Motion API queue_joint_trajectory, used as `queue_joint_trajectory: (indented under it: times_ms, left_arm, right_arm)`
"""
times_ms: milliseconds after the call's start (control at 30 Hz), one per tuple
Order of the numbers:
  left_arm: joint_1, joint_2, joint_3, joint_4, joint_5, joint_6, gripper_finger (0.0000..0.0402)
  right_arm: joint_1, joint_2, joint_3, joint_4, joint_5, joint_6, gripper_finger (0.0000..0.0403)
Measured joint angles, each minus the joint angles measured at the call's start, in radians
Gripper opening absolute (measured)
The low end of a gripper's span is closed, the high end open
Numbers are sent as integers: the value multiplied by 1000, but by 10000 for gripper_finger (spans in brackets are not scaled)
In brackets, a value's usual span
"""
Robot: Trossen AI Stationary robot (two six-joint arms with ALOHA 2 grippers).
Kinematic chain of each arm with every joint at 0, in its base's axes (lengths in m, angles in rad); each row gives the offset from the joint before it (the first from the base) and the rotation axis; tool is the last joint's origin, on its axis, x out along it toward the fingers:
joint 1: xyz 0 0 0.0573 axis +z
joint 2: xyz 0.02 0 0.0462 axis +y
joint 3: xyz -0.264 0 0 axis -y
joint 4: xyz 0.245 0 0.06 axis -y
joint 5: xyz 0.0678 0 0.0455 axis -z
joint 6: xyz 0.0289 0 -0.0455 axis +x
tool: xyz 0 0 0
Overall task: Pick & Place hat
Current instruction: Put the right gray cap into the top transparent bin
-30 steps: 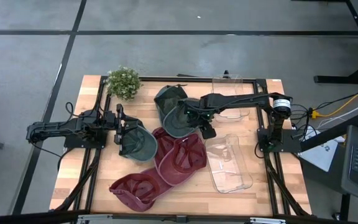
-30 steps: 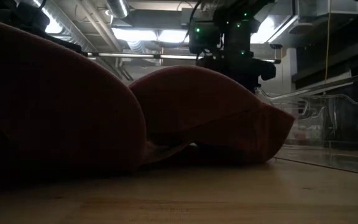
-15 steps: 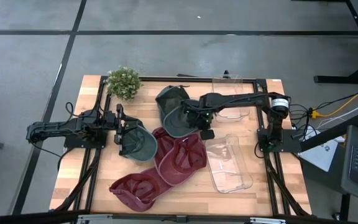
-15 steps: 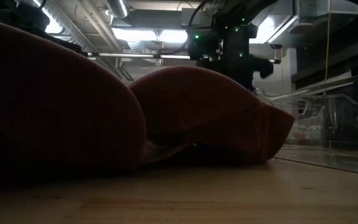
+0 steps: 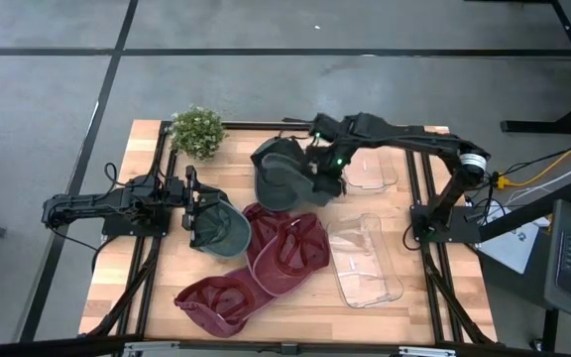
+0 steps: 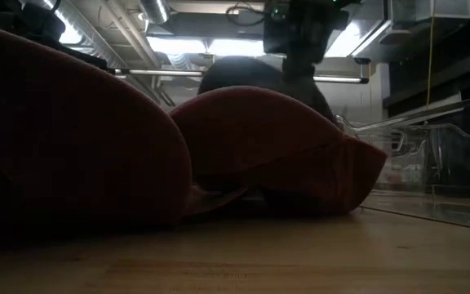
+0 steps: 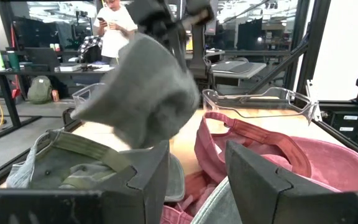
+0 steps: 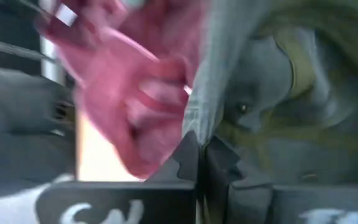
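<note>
Right gripper (image 5: 317, 177) is clenched on the grey-green hat's (image 5: 284, 177) rim, hoisting it clear of the maroon hats (image 5: 285, 250) for carrying.

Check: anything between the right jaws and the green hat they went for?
Nothing visible. The right gripper is shut on the green hat's edge, lifted above the table. Left gripper sits at another green hat.

We saw two dark jointed arms; the right arm (image 5: 404, 139) carried small green lights and a white band.
</note>
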Motion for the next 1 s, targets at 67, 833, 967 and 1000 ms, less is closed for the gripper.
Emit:
queue_joint_trajectory:
  times_ms: [67, 833, 967, 1000]
  left_arm:
    - [0, 0, 0, 0, 0, 0, 152]
    - [0, 39, 28, 244, 12, -682, 152]
    - [0, 125, 146, 251, -34, -398, 152]
    - [0, 160, 187, 239, -46, -316, 152]
  right_arm:
    - [-16, -10, 26, 19, -75, 45, 6]
    - [-62, -13, 226, 602, -52, 725, 12]
    - [-62, -12, 226, 647, -52, 788, 12]
    - [-61, -12, 226, 651, -52, 795, 12]
